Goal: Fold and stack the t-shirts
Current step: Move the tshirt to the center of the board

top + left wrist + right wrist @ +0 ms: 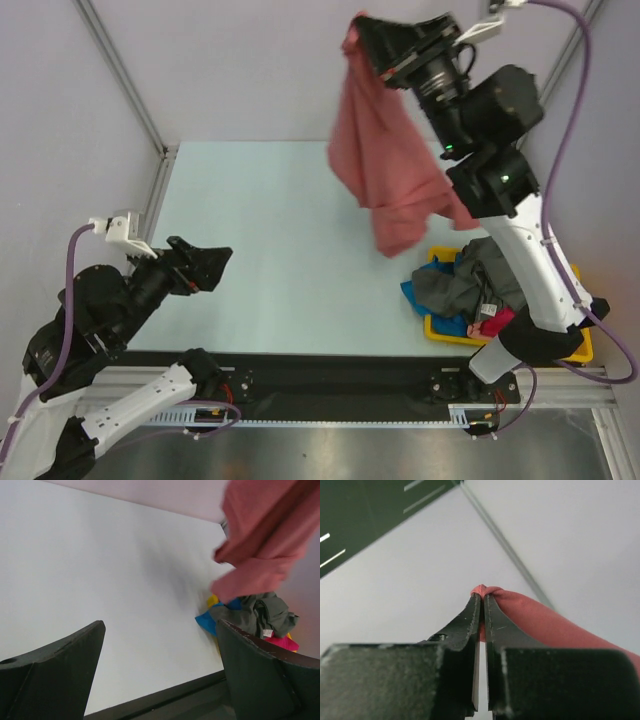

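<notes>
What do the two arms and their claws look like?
Both arms have black joints and white link shells. The left claw and right claw are black, with two wedge-shaped fingers. A purple cable loops to each wrist. Green lights glow on the right arm.

One t-shirt (385,160) hangs over the table (270,230), behind the tray (445,334) at right holding the other t-shirts (455,285).

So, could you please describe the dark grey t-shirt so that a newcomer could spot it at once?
At the near right corner of the table, a yellow tray sits beside the right arm. The dark grey t-shirt tops the crumpled heap in it, dull against the bright blue t-shirt and magenta-pink t-shirt peeking out beneath.
</notes>
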